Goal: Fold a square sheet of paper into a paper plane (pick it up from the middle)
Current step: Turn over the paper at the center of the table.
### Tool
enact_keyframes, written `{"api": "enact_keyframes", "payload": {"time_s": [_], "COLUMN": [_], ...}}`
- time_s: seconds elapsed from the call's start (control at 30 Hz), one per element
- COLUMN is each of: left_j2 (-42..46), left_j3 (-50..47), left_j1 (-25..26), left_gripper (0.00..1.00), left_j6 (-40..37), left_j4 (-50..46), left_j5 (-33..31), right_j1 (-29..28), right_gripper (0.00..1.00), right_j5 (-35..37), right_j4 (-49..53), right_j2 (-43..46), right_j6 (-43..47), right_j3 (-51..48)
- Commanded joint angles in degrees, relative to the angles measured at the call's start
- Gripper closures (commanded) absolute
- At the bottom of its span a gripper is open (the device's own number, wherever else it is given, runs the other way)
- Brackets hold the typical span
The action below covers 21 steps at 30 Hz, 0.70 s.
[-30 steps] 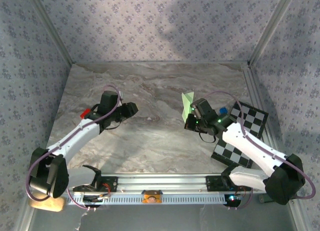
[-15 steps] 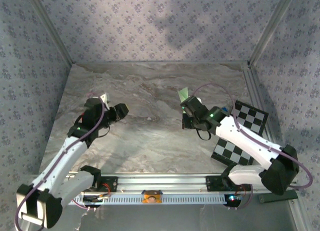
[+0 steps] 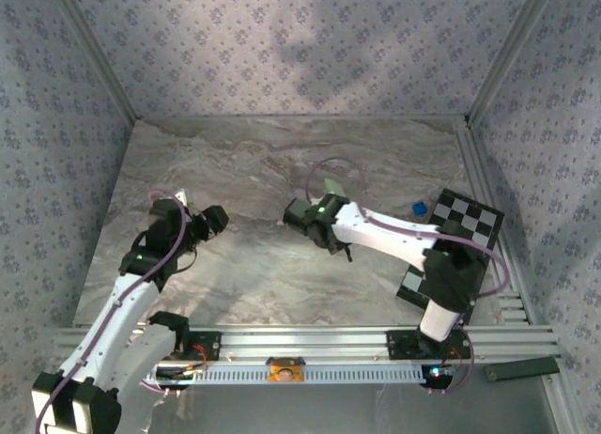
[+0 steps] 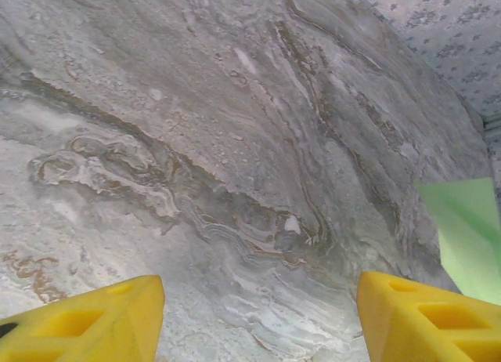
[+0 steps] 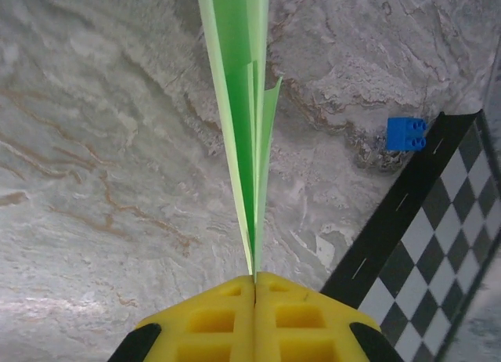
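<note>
The right end effector (image 5: pixel 254 282) has its two yellow fingers pressed together on the narrow end of the paper plane (image 5: pixel 239 103), pinching it. The plane is pale green and matte. In the right wrist view it shows edge-on, as a slim sliver that widens as it runs straight out from the fingertips. Several folded layers lie close against one another along a centre crease, and a shorter flap on the right side ends in a small point. It hangs over the marbled grey counter (image 4: pixel 235 142).

A small blue block (image 5: pixel 406 133) lies on the counter ahead and to the right of this end effector, just beside the corner of a black-and-white checkered board (image 5: pixel 438 244).

The left end effector (image 4: pixel 254 323) has its yellow fingers spread wide, with bare counter between them. A flat pale green face of paper shows ahead of its right-hand finger.
</note>
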<state>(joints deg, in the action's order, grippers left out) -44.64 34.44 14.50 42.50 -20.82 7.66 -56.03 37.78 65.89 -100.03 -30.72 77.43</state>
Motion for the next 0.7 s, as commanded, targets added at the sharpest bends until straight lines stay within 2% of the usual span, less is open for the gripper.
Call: {"api": "enact_keyframes", "payload": {"time_s": [0.0,0.17,0.27,0.43,0.57,0.67], "left_j2": [1.4,4.1,4.6,4.4,4.6,4.2], "left_j3": [0.9,0.7,0.6,0.8,1.2,1.8], "left_j1": [-0.8,-1.1,-1.3,-1.4,-1.5,-1.5], "left_gripper": [0.34,0.34,0.32,0.31,0.31,0.30], "left_j6": [0.3,0.1,-0.4,-0.3,-0.8,-1.4], "left_j4": [-3.8,-6.1,-6.7,-7.2,-8.6,-8.9], "left_j5": [-0.9,-0.5,0.9,4.4,5.3,7.7], "right_j1": [-2.8,-5.6,-5.6,-5.2,-3.6,-3.2], "right_gripper": [0.99,0.95,0.89,0.68,0.66,0.65], "right_j5": [1.8,-6.1,-12.4,-21.3,-26.3,-25.1], "right_j4": [2.2,-3.2,-7.8,-16.1,-19.1,-19.9], "right_j2": [-4.9,-11.0,-11.3,-7.7,-4.8,1.1], "right_j6": [1.5,2.6,2.7,3.5,3.2,0.7], "right_j3": [2.6,4.4,4.9,3.5,2.1,-0.4]}}
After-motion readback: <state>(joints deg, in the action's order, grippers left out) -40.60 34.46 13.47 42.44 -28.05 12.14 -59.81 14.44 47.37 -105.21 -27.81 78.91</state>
